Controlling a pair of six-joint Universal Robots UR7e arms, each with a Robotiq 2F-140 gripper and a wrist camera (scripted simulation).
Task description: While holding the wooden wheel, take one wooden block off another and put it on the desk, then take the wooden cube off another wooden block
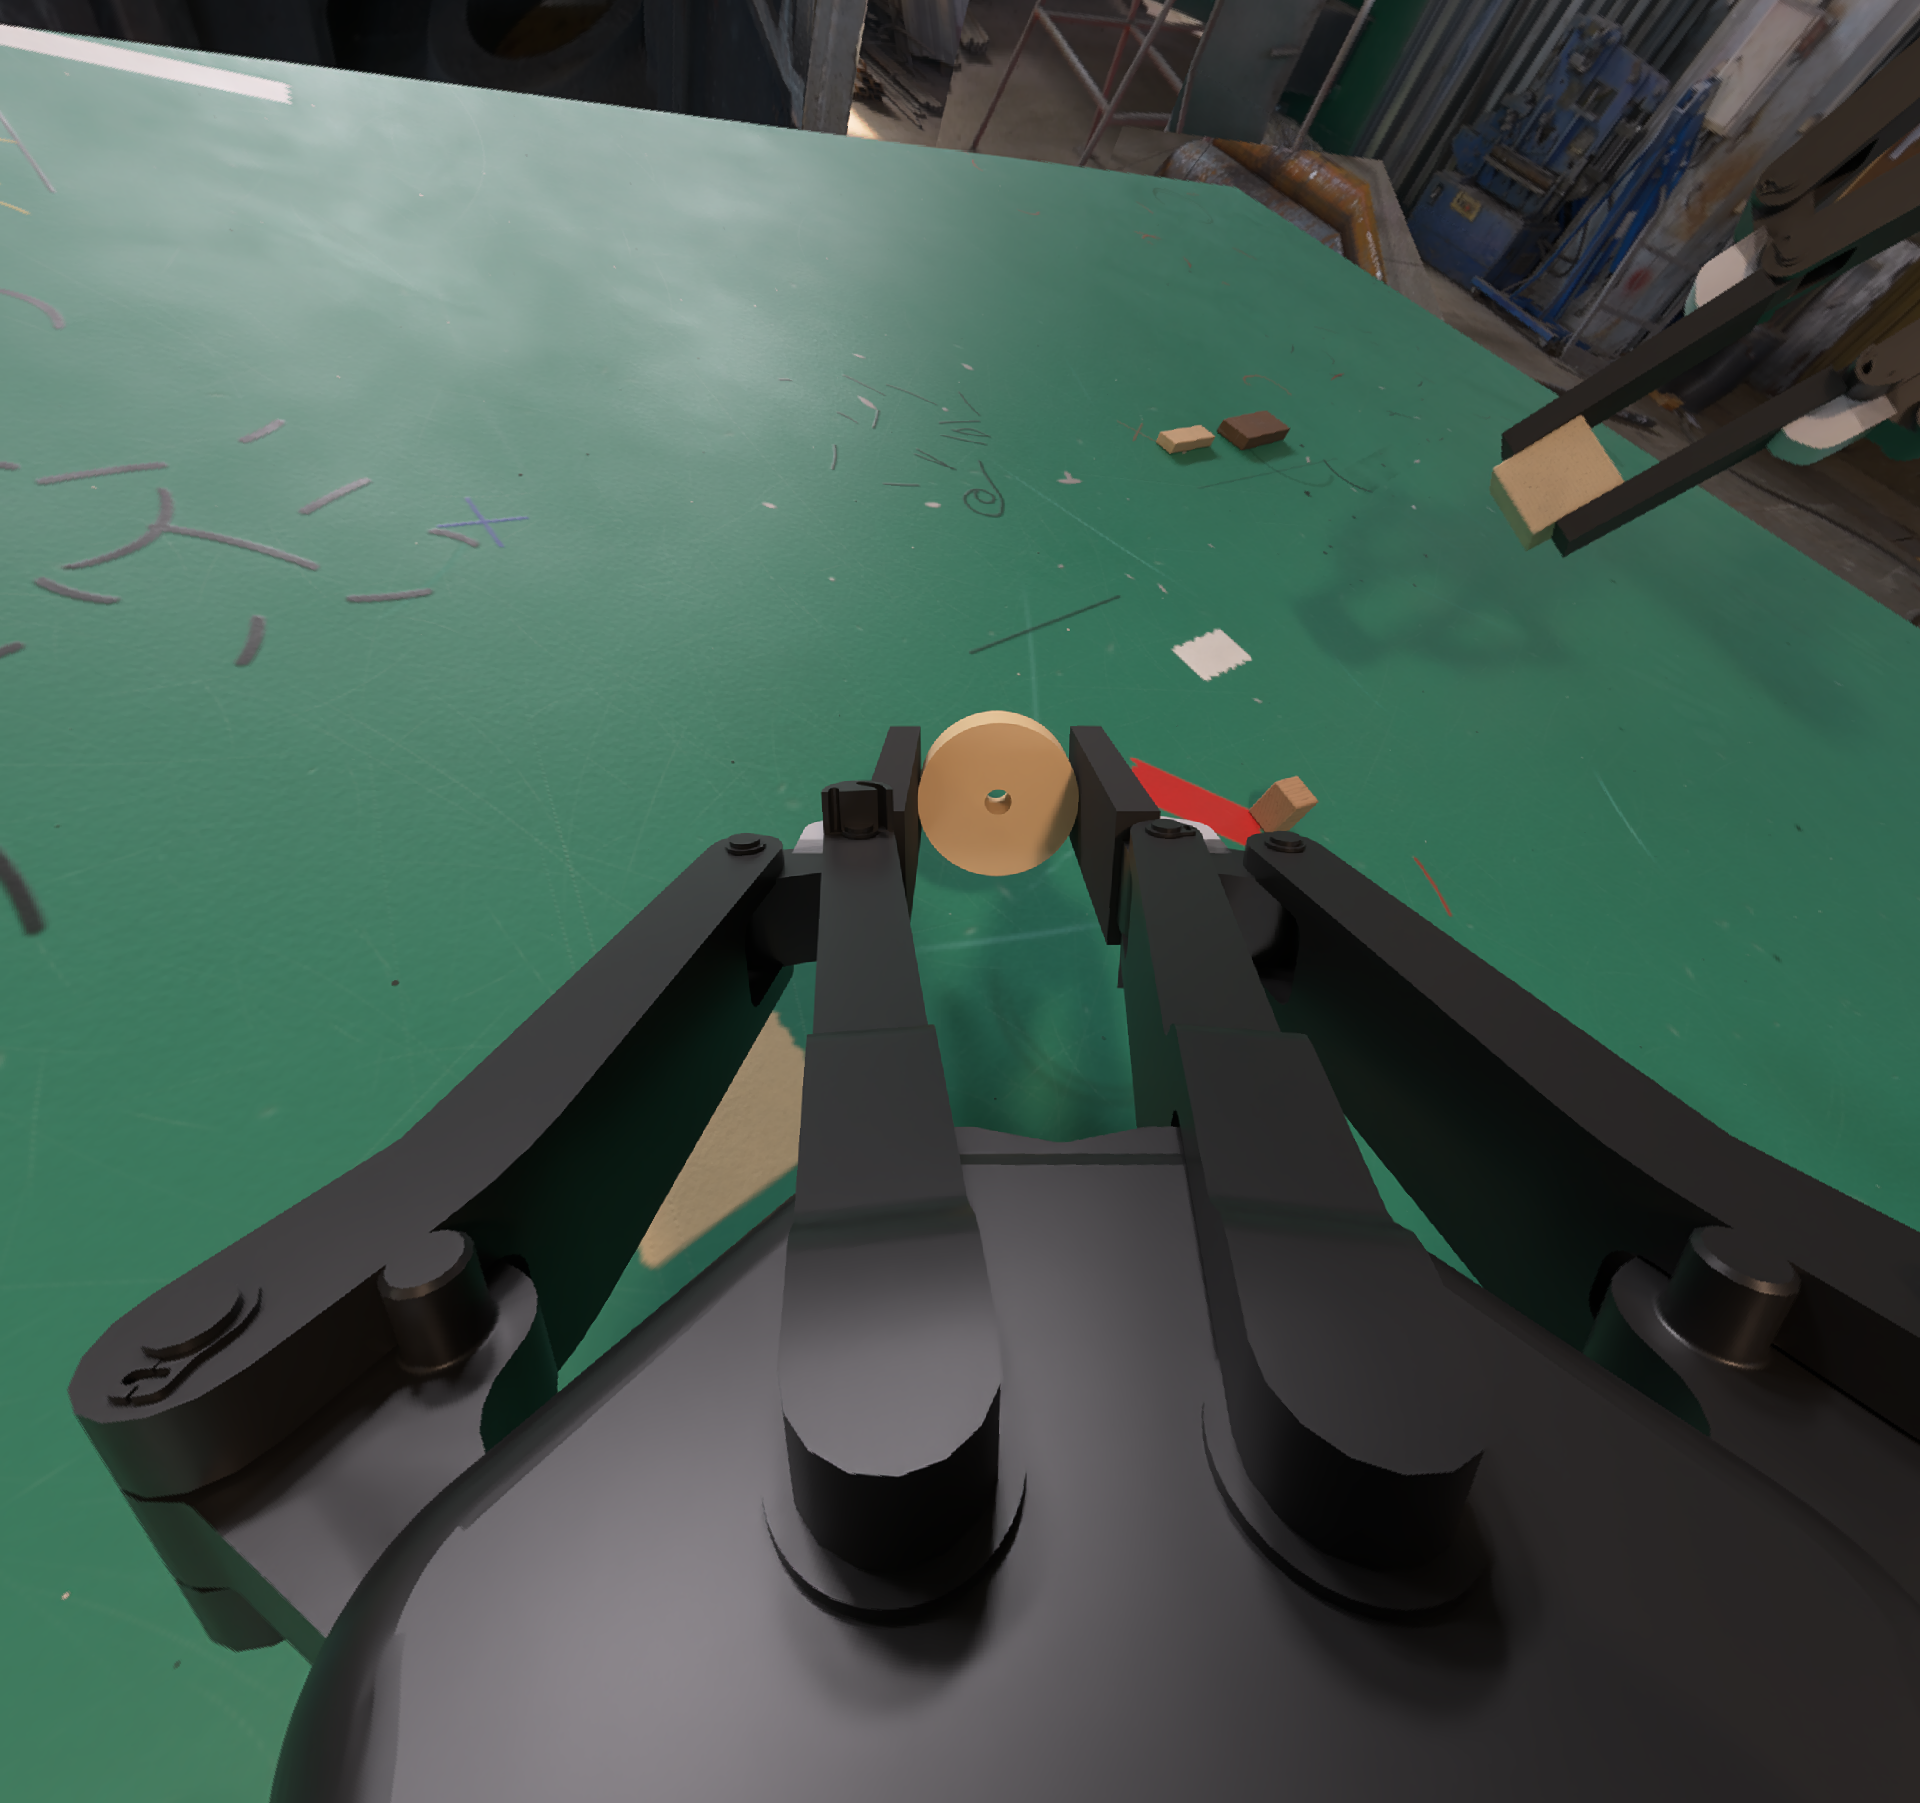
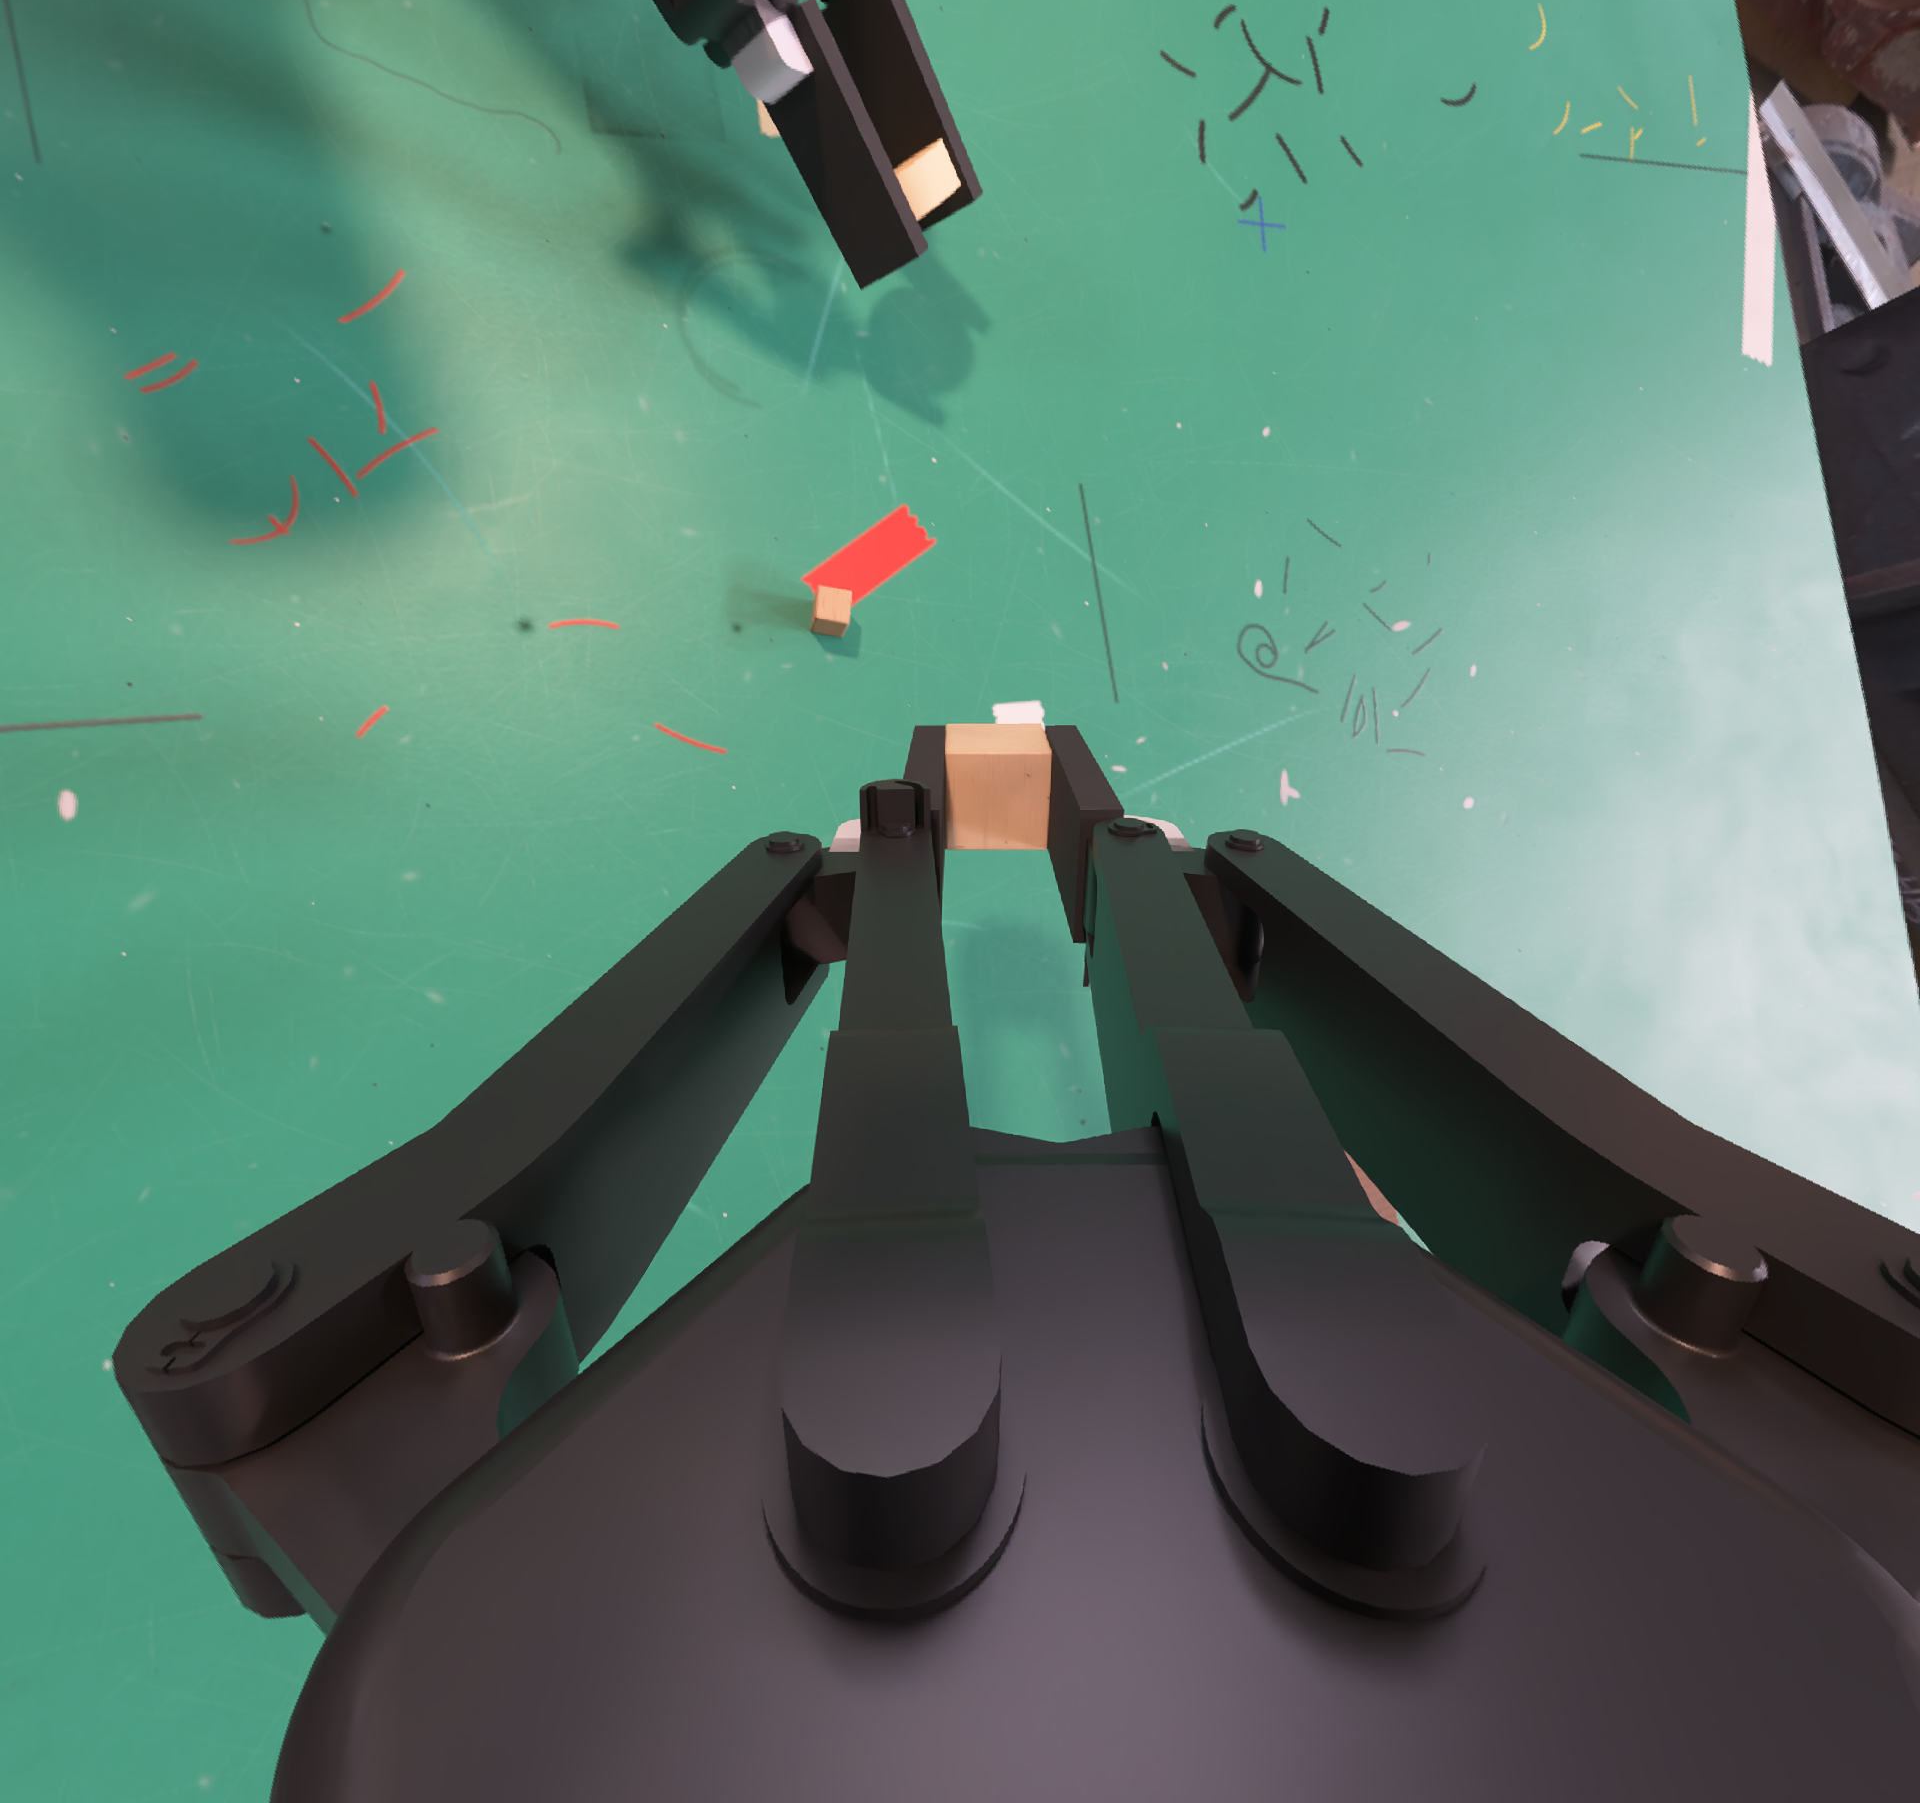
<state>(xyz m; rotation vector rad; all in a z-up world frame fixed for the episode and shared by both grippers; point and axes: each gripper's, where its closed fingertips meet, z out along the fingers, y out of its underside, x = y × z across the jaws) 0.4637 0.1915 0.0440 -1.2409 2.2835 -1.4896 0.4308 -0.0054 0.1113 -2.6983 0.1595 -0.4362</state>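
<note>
My left gripper [image 1: 995, 751] is shut on the pale wooden wheel [image 1: 997, 818], holding it upright by its rim above the green desk [image 1: 520, 766]. My right gripper [image 2: 997, 745] is shut on a pale wooden block [image 2: 995, 803] and holds it clear above the desk. From the left wrist view, that gripper [image 1: 1548, 496] and its block [image 1: 1558, 470] are at the far right. A small wooden cube [image 2: 831, 608] lies on the desk at the end of a red tape strip [image 2: 871, 551]. A pale flat block [image 1: 1184, 439] and a dark brown block [image 1: 1254, 427] lie side by side farther off.
A white tape patch [image 1: 1210, 655] lies on the desk beyond the wheel. The desk's far edge [image 1: 1039, 158] and right edge [image 1: 1662, 465] border workshop clutter. In the right wrist view, the left gripper [image 2: 925, 221] hangs over the desk beyond the cube. Scribbled marks cover the surface.
</note>
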